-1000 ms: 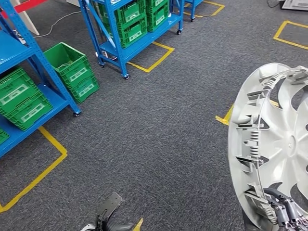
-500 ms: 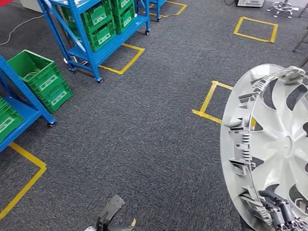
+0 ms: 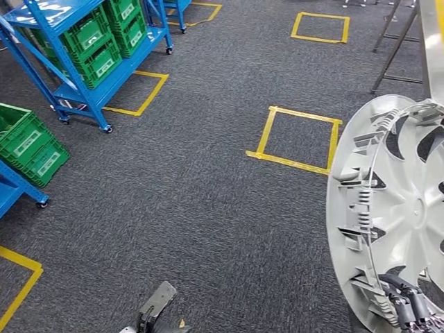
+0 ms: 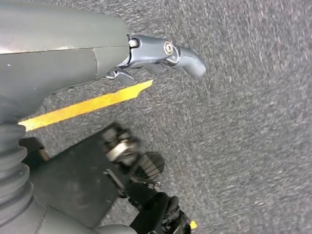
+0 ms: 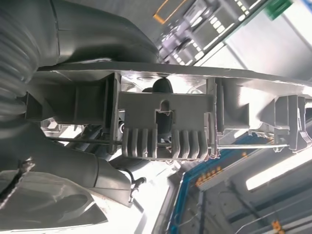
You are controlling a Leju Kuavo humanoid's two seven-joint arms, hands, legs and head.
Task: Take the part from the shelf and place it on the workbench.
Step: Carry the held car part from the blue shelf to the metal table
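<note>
The part is a large silver wheel cover (image 3: 390,208), held upright on edge at the right of the head view with its ribbed inner side facing me. My right hand (image 3: 411,309) grips its lower rim, dark fingers hooked over the edge. In the right wrist view the cover's rim and clips (image 5: 165,122) run across the picture, with the grey thumb (image 5: 95,34) pressed along it. My left hand (image 3: 157,312) hangs low at the bottom centre, holding nothing; in the left wrist view its fingers (image 4: 165,51) stretch out straight above the carpet.
Blue wheeled shelves (image 3: 89,41) with green crates stand at the far left, and a loose green crate (image 3: 28,142) sits on the floor. Yellow tape squares (image 3: 298,139) mark the grey carpet. Metal legs (image 3: 395,45) and a pale edge (image 3: 430,41) stand at the far right.
The whole scene has slid left as the camera turns right; shelves drift away and the metal legs come into view. The wheel cover stays gripped in my right hand.
</note>
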